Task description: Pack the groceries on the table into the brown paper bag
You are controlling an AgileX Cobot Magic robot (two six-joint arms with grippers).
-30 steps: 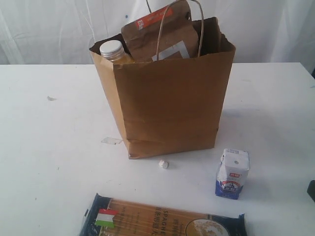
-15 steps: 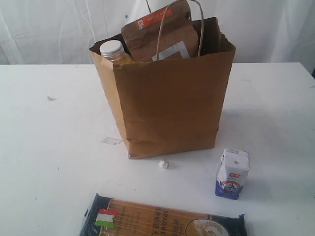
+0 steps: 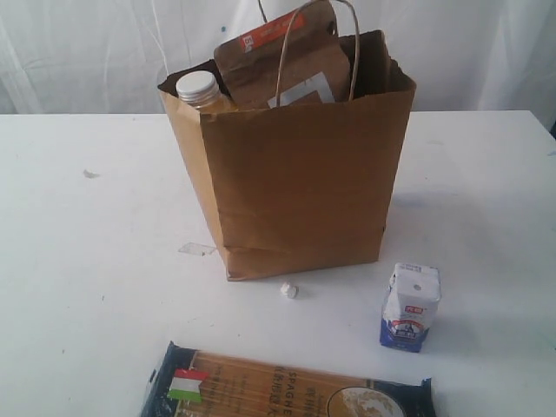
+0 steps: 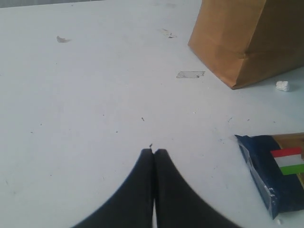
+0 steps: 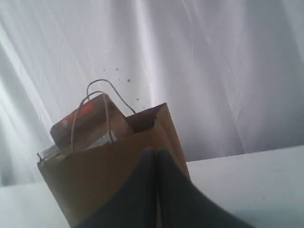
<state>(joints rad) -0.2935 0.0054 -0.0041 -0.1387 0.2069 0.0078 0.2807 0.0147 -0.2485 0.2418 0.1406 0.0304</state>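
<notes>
The brown paper bag (image 3: 300,182) stands upright mid-table. A brown pouch with an orange label (image 3: 278,56) and a jar with a white-silver lid (image 3: 198,87) poke out of its top. On the table (image 3: 78,261) in front, a white-blue carton (image 3: 410,307) stands upright to the right. The dark-blue spaghetti pack (image 3: 287,387) lies flat at the near edge. Neither arm shows in the exterior view. My left gripper (image 4: 154,151) is shut and empty over bare table, beside the spaghetti pack (image 4: 278,175). My right gripper (image 5: 156,151) is shut and empty, pointing at the bag (image 5: 109,175).
A tiny white lump (image 3: 288,290) lies just in front of the bag, and a scrap of clear tape (image 3: 197,249) sits by its left corner. White curtains hang behind the table.
A dark shape at the right edge of the exterior view one second ago has gone out of frame. Nothing else has moved.
</notes>
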